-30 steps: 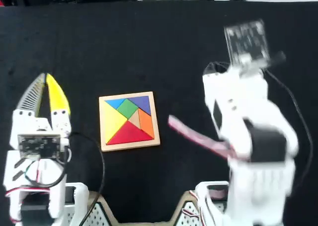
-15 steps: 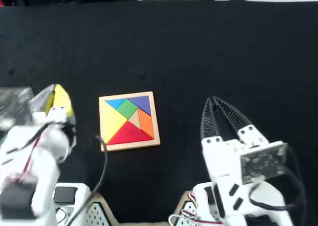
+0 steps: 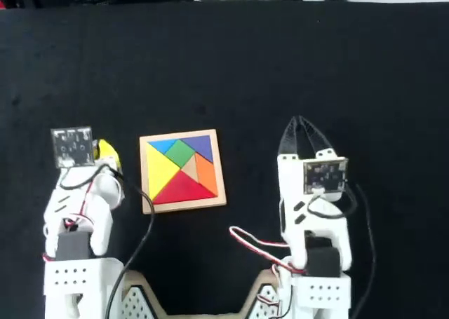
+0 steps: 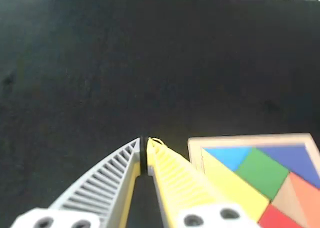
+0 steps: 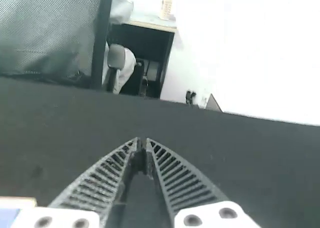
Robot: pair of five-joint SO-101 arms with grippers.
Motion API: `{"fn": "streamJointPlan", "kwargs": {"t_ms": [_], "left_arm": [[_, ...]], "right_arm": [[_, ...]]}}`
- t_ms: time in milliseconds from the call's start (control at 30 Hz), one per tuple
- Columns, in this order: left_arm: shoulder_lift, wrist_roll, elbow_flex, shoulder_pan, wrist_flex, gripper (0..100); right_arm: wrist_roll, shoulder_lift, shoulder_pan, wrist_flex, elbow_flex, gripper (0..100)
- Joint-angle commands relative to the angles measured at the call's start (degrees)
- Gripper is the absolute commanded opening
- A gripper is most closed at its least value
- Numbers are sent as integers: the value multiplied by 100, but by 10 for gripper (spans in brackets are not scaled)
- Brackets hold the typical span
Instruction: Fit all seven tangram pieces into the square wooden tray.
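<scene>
1. Yellow and grey, the two fingers of the left gripper [image 4: 148,147] are pressed together at their tips and grasp nothing.
2. The black ribbed fingers of the right gripper [image 5: 142,147] are likewise clenched tip to tip and empty, above the bare black table [image 3: 245,66].
3. Seen from the high view, the left gripper [image 3: 105,149] sits near the left side of the wooden tray [image 3: 184,205], apart from it. The right gripper [image 3: 298,120] lies well off to the tray's right, pointing toward the far edge of the table.
4. The tray lies flat on the table between the two arms.
5. All seven tangram pieces fill it as a square:
   - the yellow triangle [image 3: 158,175] at the left
   - the red triangle [image 3: 184,190] along the near side
   - the light blue triangle [image 3: 162,146], green square [image 3: 181,153] and dark blue triangle [image 3: 203,146] along the far side
   - the orange parallelogram [image 3: 205,170] at the right
   - the tan triangle [image 3: 190,169] in the middle
</scene>
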Motion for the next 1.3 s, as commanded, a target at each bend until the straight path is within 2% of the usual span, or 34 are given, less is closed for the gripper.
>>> {"fn": "streamJointPlan", "kwargs": {"t_ms": [0,133,267,367,600,700,800,900,1100,1267], "left_arm": [[-255,-9,479,48,-281,98],[-615,-9,1121,-171,-176,156],[-1011,-9,1112,-1024,264,155],[-1240,-18,1112,-1358,985,159],[-1767,-985,1086,-321,2690,156],[-2066,-835,1007,40,3402,155],[-2075,-396,514,189,4035,155],[-2040,-18,251,136,4062,156],[-2040,-9,971,453,3895,155],[-2040,26,945,444,3912,155]], "right_arm": [[-44,-400,-35,167,48,13],[-44,-505,-97,1178,57,76],[-44,-505,-97,2127,57,158],[-44,-505,-105,2637,57,163],[-53,-505,-105,3446,-13,165],[-677,-505,-105,4149,-479,165],[-1433,-505,-105,4756,-1138,166],[-1574,-505,-114,5020,-1402,166],[-1609,-514,-457,5064,-470,166],[-1609,-514,-668,5284,-585,165]]}}
